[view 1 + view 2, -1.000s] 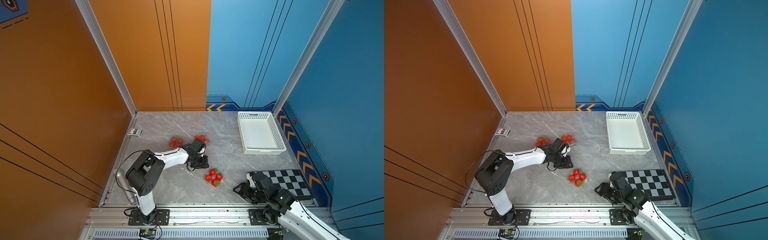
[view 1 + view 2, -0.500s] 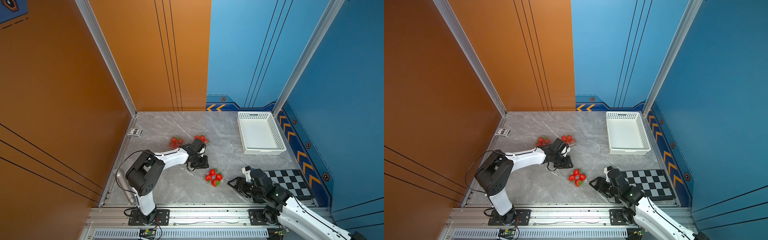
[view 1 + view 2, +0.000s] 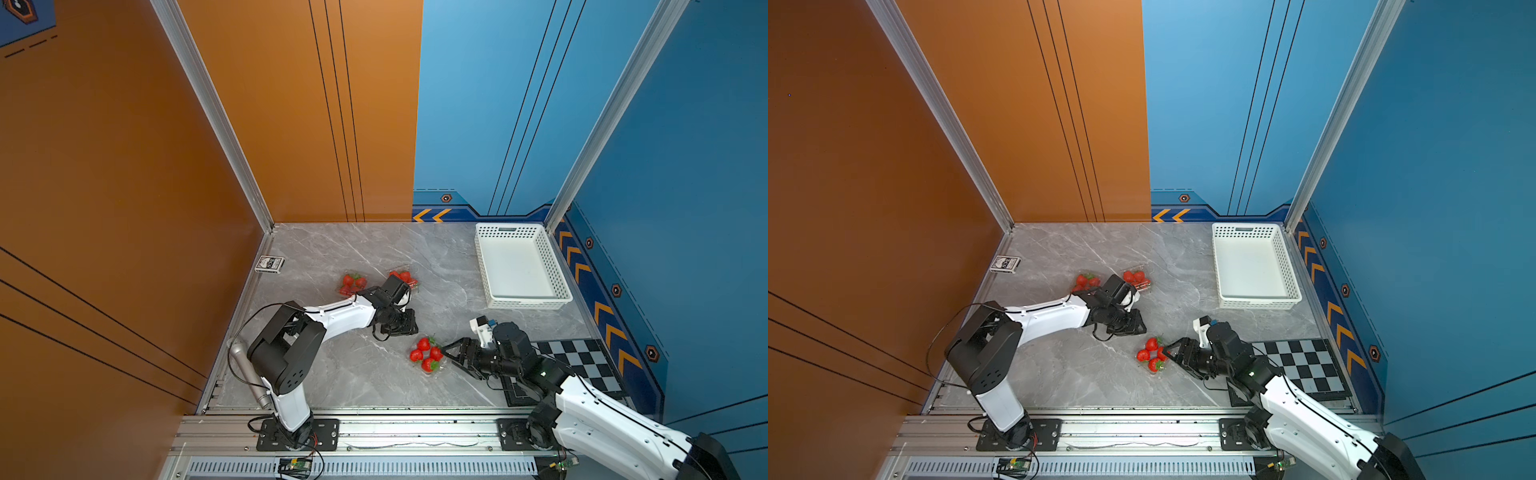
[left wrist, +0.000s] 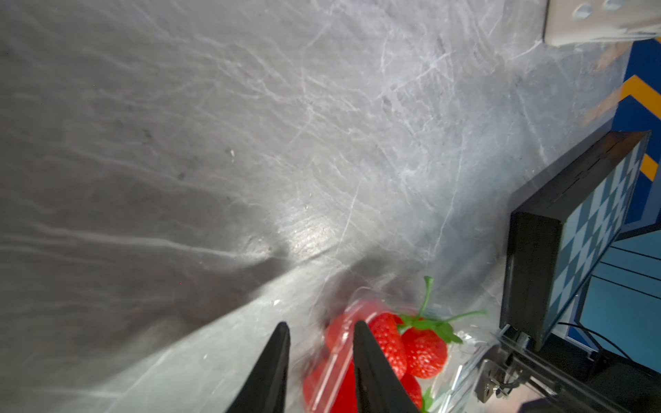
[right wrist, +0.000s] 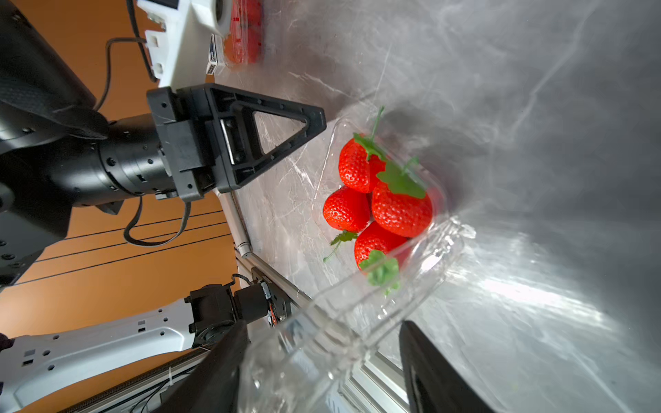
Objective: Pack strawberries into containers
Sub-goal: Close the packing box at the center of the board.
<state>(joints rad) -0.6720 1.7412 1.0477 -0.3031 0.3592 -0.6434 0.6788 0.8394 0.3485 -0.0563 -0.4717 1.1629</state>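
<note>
Three clear containers hold red strawberries. Two sit mid-table [image 3: 353, 283] [image 3: 405, 277] behind my left wrist. The nearest container [image 3: 426, 355] stands open with several strawberries [image 5: 379, 200] in its base. Its raised lid [image 5: 422, 257] reaches right, between my right gripper's fingers. My right gripper [image 5: 323, 323] [image 3: 448, 355] is open; the lid lies against one finger and stands apart from the other. My left gripper [image 4: 322, 323] [image 3: 409, 326] hovers just behind that container. Its jaws stand a little apart with nothing between them.
A white perforated basket [image 3: 482, 266] stands at the back right. A checkerboard box [image 3: 582, 361] lies at the front right, under my right arm. A small card box [image 3: 269, 264] lies by the left wall. The metal rail runs along the front edge.
My right arm has swung left from the checkerboard to the near container, and its jaws have widened. My left arm has stayed put, its jaws opening slightly.
</note>
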